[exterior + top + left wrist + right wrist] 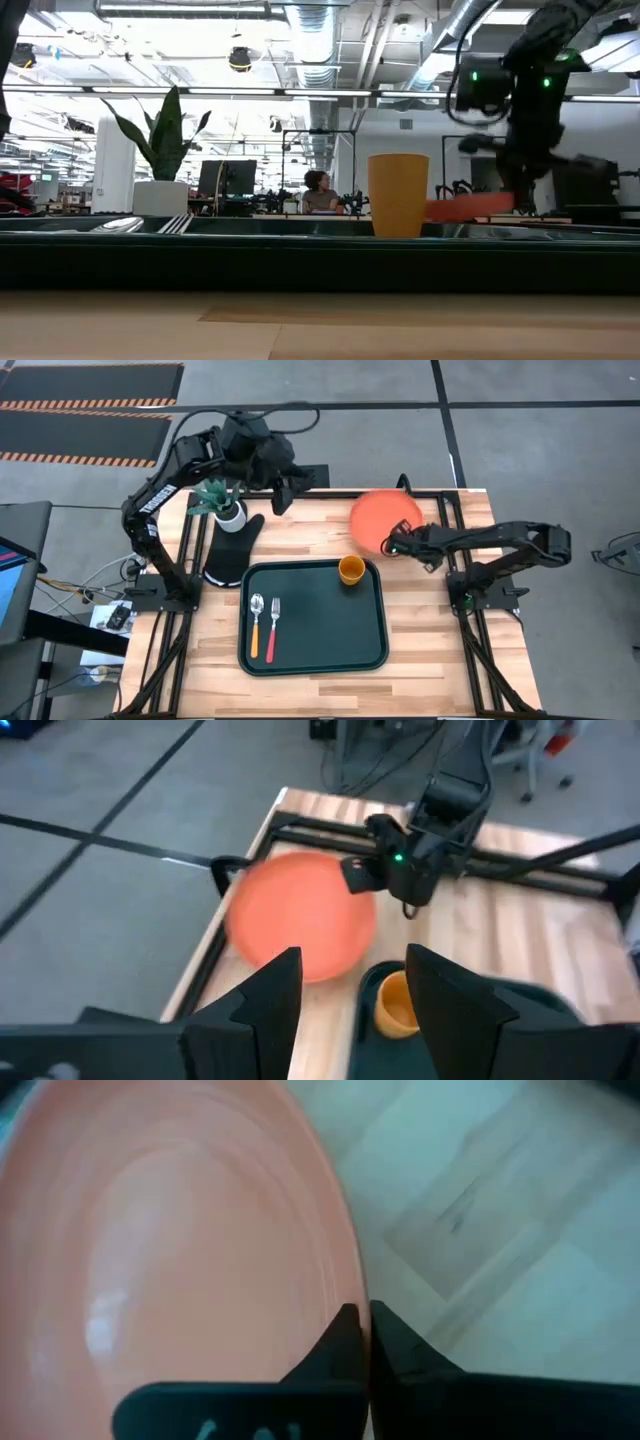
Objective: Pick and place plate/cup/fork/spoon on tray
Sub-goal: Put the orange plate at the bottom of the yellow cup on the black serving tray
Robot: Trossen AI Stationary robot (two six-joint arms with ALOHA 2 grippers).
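The orange-red plate (385,518) is at the table's far right, with my right gripper (392,545) shut on its rim. It fills the left half of the right wrist view (180,1250). The dark tray (312,650) lies at the table's middle. On it, the orange cup (351,570) stands in the far right corner. The orange-handled spoon (256,622) and red-handled fork (273,626) lie side by side on its left part. My left gripper (350,990) is open and empty, raised above the table's far left (285,488). My right gripper pinches the plate's rim (350,1295) between its two fingers, on the side of the plate nearest the tray. The fingers (515,185) come from the table's right. In the low view the plate (470,208) is about level and seems clear of the table.
A white pot with a green plant (230,512) stands at the far left, beside a black glove-shaped mat (232,550). Black frame rails (440,510) run along the table's sides and far edge, close to the plate. A person (318,190) sits in the room behind.
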